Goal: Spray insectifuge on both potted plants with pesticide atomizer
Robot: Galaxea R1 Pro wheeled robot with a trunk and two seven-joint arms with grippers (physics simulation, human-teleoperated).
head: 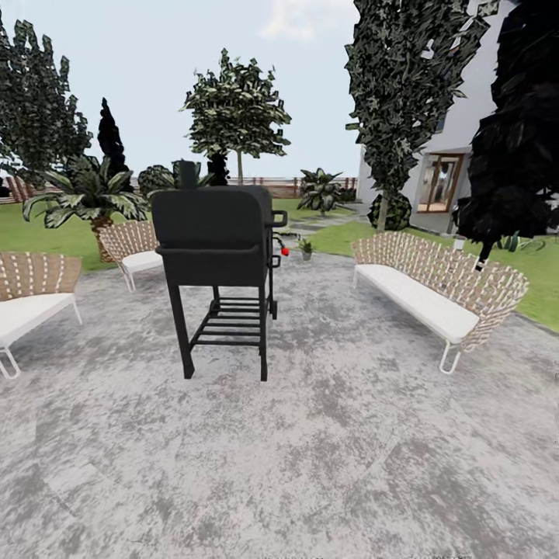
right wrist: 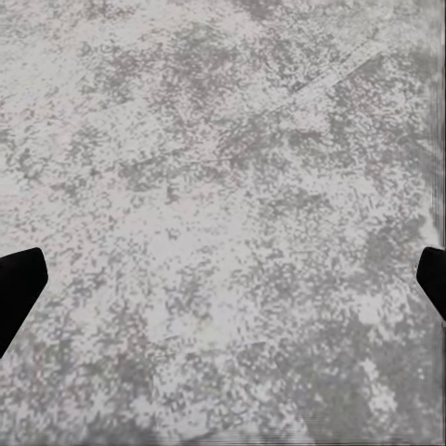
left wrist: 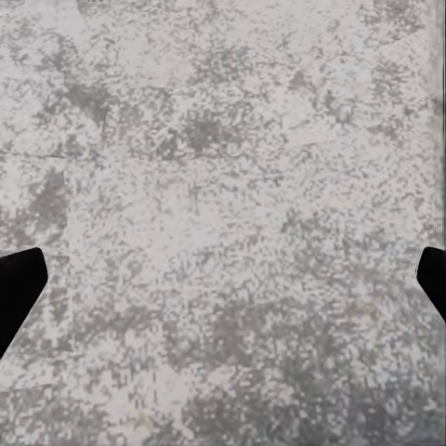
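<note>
- Head view: I see the garden's round stone patio spreading across the lower scene, mottled grey and rough-looking, with green lawn at its edges.
- A white house with a wood-framed door stands at the back right, behind dark, ragged-leaved trees.
- A long woven-back bench with a white cushion and thin white legs sits on the right side of the patio; two matching woven chairs sit on the left.
- A black boxy grill on thin legs, with a slatted lower shelf, stands mid-patio.
- A palm-like plant with broad striped leaves rises behind the chairs.
- One of the potted plants, a low green rosette in a small grey pot, sits far back just beyond the grill; something small and red shows beside it, too small for me to identify.
- Left wrist view: the left gripper has its black fingers spread wide, with bare speckled stone between them.
- Right wrist view: the right gripper also has its fingers spread wide, with the same grainy grey stone between them, crossed by a faint seam.
</note>
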